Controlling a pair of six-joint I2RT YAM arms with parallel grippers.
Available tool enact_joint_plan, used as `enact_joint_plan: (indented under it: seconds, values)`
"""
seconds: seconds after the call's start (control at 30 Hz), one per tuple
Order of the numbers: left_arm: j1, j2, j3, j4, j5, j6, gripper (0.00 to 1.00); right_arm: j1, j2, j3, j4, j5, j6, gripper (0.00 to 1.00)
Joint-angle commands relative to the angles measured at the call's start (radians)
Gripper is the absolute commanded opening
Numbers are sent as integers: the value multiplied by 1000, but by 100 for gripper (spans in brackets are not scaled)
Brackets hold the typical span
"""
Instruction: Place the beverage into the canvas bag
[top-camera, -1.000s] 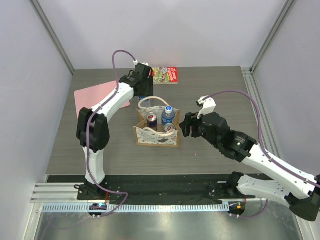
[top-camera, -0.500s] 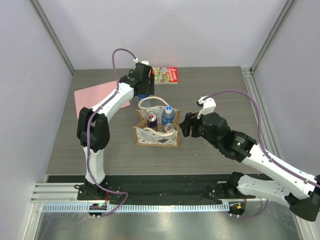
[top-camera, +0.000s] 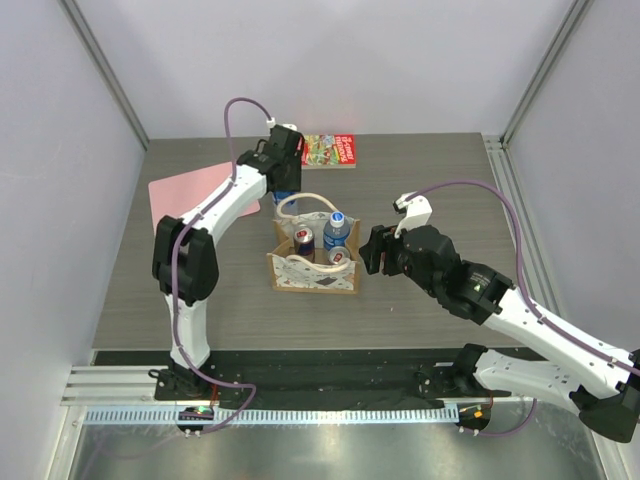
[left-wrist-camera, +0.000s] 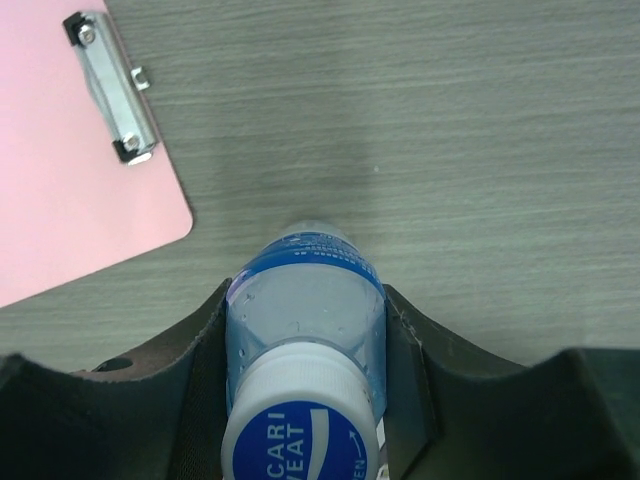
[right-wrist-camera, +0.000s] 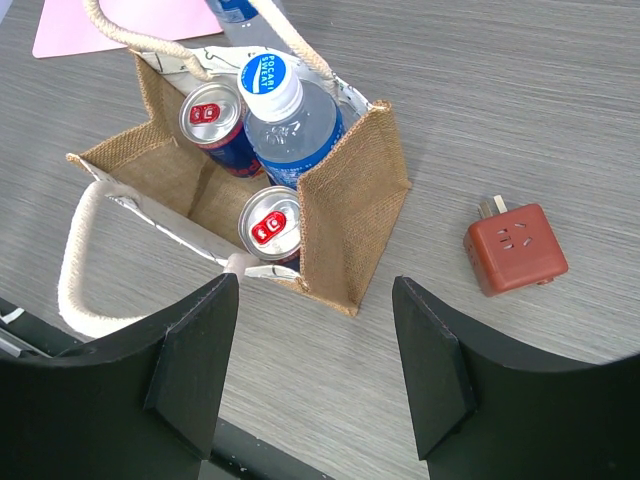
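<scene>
L gripper (top-camera: 284, 190) clamped on beverage bottle (left-wrist-camera: 304, 305), blue-white cap, just past far side of canvas bag (right-wrist-camera: 355, 190), outside it. Bag holds 2 cans (right-wrist-camera: 210, 112) + 1 capped bottle (right-wrist-camera: 285, 110). R gripper (right-wrist-camera: 312, 300) spread wide, holding nothing, just right of bag. Pink clipboard (left-wrist-camera: 70, 150) far left.

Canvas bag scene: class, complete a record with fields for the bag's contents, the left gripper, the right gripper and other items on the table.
bag contents: canvas bag holds two cans and a capped bottle
left gripper: shut on second bottle, over bare table, outside the bag
right gripper: open, empty, beside the bag
other items: pink clipboard, plug adapter, booklet
</scene>
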Motion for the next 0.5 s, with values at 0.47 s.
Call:
enact_joint_plan:
  seconds: [0.47]
  values:
    - [2,-473,157,-209,-3,41,0,1,21,35,13,25,1,68]
